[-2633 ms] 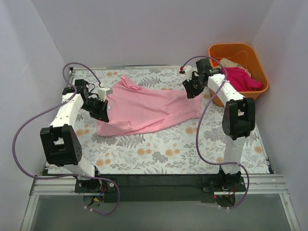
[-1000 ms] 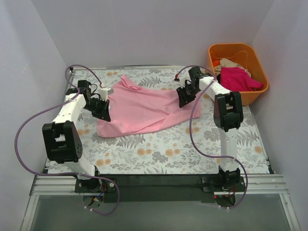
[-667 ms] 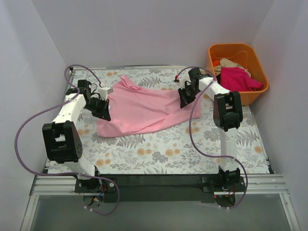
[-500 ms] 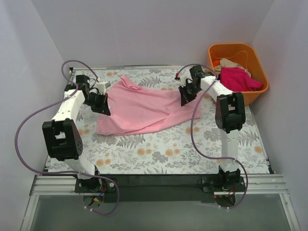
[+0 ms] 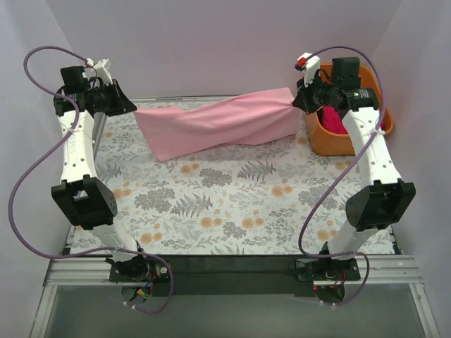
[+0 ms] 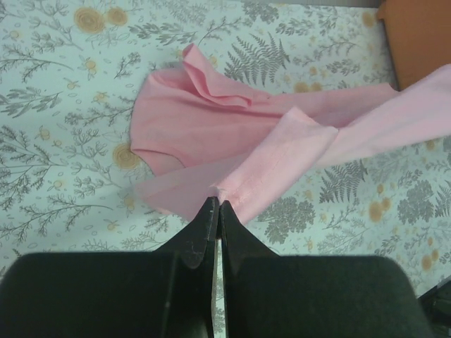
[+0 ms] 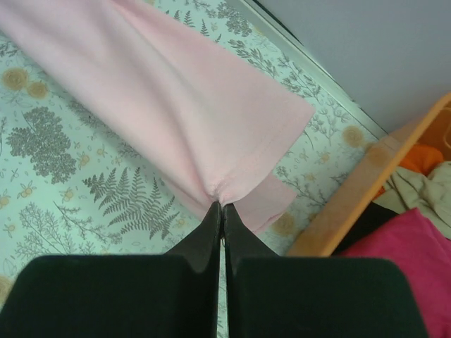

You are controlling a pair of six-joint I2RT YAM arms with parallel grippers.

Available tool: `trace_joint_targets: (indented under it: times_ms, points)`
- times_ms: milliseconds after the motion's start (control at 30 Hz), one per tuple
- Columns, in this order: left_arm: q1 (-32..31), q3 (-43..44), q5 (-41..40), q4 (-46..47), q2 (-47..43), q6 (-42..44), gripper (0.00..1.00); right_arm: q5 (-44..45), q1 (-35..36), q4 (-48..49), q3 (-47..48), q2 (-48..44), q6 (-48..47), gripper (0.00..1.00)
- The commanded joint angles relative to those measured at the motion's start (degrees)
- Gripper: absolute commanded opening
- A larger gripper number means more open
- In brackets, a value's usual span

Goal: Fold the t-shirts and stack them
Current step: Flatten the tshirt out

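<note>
The light pink t-shirt (image 5: 218, 125) hangs stretched in the air between my two grippers, above the far half of the table. My left gripper (image 5: 130, 110) is shut on its left end, raised high at the far left; the wrist view shows the cloth (image 6: 232, 141) pinched at the fingertips (image 6: 217, 204). My right gripper (image 5: 299, 98) is shut on its right end near the tub; the cloth (image 7: 176, 98) is pinched at the tips (image 7: 222, 205). A magenta t-shirt (image 5: 337, 118) and a cream one (image 7: 416, 193) lie in the orange tub (image 5: 352, 141).
The floral table cover (image 5: 232, 204) spreads below. The orange tub's rim (image 7: 366, 190) is close to my right gripper. Grey walls stand close on the left, back and right. Purple cables loop from both arms.
Both grippers have gripped the pink shirt's ends and lifted it off the table, rising and moving apart toward the far corners; the shirt now hangs taut in the air.
</note>
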Motion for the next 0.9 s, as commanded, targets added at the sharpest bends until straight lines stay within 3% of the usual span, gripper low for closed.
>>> trace_joint_targets:
  times_ms: [0, 133, 200, 300, 333, 433, 467, 533, 567, 633, 733, 767, 867]
  points:
    - [-0.2, -1.7, 0.5, 2.4, -8.8, -3.0, 0.00, -2.7, -1.7, 3.0, -3.7, -7.1, -2.9, 0.01]
    - [-0.2, -6.3, -0.4, -1.7, -14.1, 3.7, 0.00, -5.2, -1.6, 2.5, -14.0, -14.0, -5.5, 0.01]
    - [-0.2, -10.9, -1.0, -4.7, -17.0, 8.0, 0.00, -5.2, -0.8, 2.3, -24.6, -17.6, -7.6, 0.01]
    - [-0.2, -25.0, -4.9, -8.7, -21.7, 18.7, 0.00, -3.3, 1.2, 1.4, -40.8, -21.6, -13.0, 0.01]
    - [-0.2, -33.2, -6.0, -9.3, -22.9, 23.0, 0.00, -2.8, 1.7, 1.4, -44.4, -22.6, -14.4, 0.01]
    - [-0.2, -43.7, -12.5, -7.9, -27.7, 28.4, 0.00, 1.8, 2.5, 1.2, -56.9, -26.0, -21.7, 0.01]
    - [-0.2, -48.0, -13.6, -7.7, -28.4, 30.1, 0.00, 4.3, 2.6, 0.5, -59.4, -27.4, -23.7, 0.25]
    - [-0.2, -50.7, -16.2, -6.8, -28.9, 30.8, 0.00, 6.0, 2.5, -2.0, -63.0, -28.8, -27.9, 0.61]
    - [-0.2, -51.5, -16.5, -6.7, -28.6, 30.9, 0.00, 6.6, 2.5, -2.7, -63.2, -29.5, -28.3, 0.89]
    - [-0.2, -51.4, -16.6, -6.4, -27.8, 30.8, 0.00, 5.9, 2.5, -3.2, -61.2, -30.8, -26.7, 0.92]
    - [-0.2, -49.5, -14.8, -6.7, -25.3, 29.9, 0.00, 2.3, 2.5, -2.5, -54.6, -26.6, -21.5, 0.86]
    - [-0.2, -48.9, -14.5, -6.8, -23.7, 29.3, 0.00, 1.0, 2.5, -2.5, -52.3, -21.7, -16.2, 0.76]
    - [-0.2, -46.4, -13.6, -7.0, -22.0, 28.3, 0.00, -0.6, 2.5, -3.0, -45.4, -13.5, -8.3, 0.61]
